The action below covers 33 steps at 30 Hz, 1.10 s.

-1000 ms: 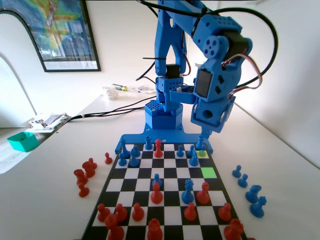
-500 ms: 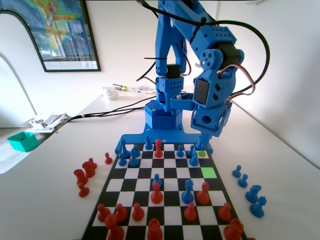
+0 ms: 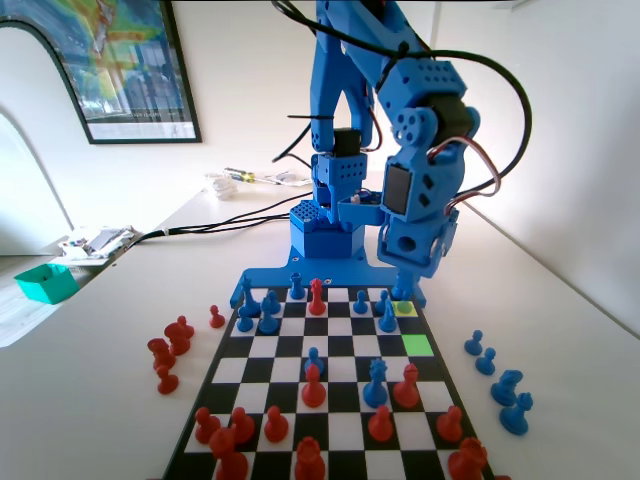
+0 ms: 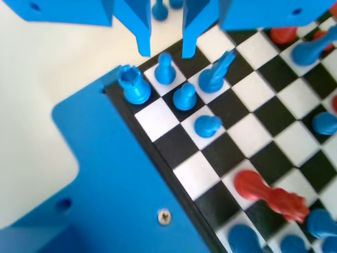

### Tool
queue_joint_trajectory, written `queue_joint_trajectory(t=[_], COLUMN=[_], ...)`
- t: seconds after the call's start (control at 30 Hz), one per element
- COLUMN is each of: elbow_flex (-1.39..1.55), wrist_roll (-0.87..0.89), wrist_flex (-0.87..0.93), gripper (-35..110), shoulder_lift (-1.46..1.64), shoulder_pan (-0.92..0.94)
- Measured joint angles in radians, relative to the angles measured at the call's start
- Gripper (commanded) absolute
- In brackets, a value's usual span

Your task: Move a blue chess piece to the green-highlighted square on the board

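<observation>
In the wrist view my gripper (image 4: 165, 52) is open, its two jaws hanging just above a small blue pawn (image 4: 165, 68) near the board's corner. That pawn stands in line with the gap between the tips, untouched. A blue rook (image 4: 132, 87), another pawn (image 4: 184, 96) and a bishop (image 4: 213, 74) stand close around it. In the fixed view the gripper (image 3: 405, 282) hangs low over the yellow square (image 3: 405, 309) at the far right of the board (image 3: 262, 277). The green-highlighted square (image 3: 417, 345) lies two rows nearer the camera and is bare.
Several blue pieces (image 3: 497, 378) stand off the board on the right, and several red ones (image 3: 170, 348) on the left. Red and blue pieces crowd the board's near rows. A red piece (image 4: 268, 194) leans over in the wrist view. A teal bin (image 3: 45, 282) sits far left.
The gripper has come down in the fixed view, closing on the far right corner of the board. No piece has moved.
</observation>
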Motion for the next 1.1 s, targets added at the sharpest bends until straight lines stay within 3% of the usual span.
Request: queue_joint_trajectory(t=[1.1], elbow_flex=[0.028], wrist_roll=[0.0], wrist_flex=[-0.124], gripper=[12], shoulder_lift=[-0.106], shoulder_pan=[-0.021])
